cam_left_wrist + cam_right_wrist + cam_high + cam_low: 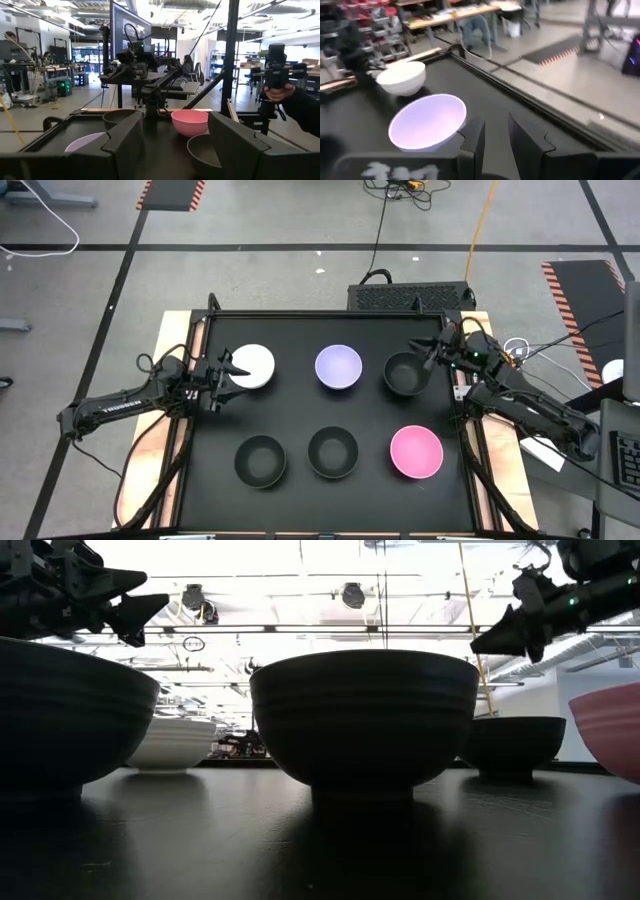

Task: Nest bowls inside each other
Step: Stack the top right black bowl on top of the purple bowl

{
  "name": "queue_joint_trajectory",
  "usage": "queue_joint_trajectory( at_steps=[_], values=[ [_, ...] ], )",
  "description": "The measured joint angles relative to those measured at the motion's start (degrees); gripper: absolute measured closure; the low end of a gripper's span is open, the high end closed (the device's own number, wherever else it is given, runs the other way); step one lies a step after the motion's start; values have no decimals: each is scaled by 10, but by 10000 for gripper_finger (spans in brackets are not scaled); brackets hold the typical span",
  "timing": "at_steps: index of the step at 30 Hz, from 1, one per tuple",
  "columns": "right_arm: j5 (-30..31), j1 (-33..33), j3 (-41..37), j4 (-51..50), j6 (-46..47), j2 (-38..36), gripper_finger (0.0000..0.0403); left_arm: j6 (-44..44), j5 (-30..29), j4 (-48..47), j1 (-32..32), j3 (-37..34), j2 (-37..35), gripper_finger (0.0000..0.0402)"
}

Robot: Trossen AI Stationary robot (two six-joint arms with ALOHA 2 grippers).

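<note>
Risk, as we judge it, lies with our narrowly parted, empty right gripper [430,360] clipping the round black plastic bowl [404,374] beneath, while our open left gripper [222,373] waits.

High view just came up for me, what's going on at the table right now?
Six bowls sit apart on the black table, none nested yet. The left gripper hovers open at the white bowl, holding nothing. The right gripper, jaws narrowly parted, is above the rim of the back black bowl, nothing held. The lavender bowl, pink bowl and two front black bowls stand untouched.
</note>
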Motion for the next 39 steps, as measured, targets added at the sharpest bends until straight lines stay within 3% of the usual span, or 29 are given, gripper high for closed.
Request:
queue_joint_trajectory(
  at_steps=[4,11,28,33,39],
  values=[
    [20,-16,31,-93,24,27,323,1,2,-4,0,0,0,172],
    [17,-32,46,-139,56,87,323,2,2,-12,0,0,0,172],
    [5,-75,147,-279,12,218,319,3,4,-59,0,0,0,172],
    [-62,-75,147,-271,-2,259,280,4,4,-60,0,0,0,172],
    [-62,-77,147,-271,-2,282,209,7,5,-60,0,0,0,172]
  ],
)
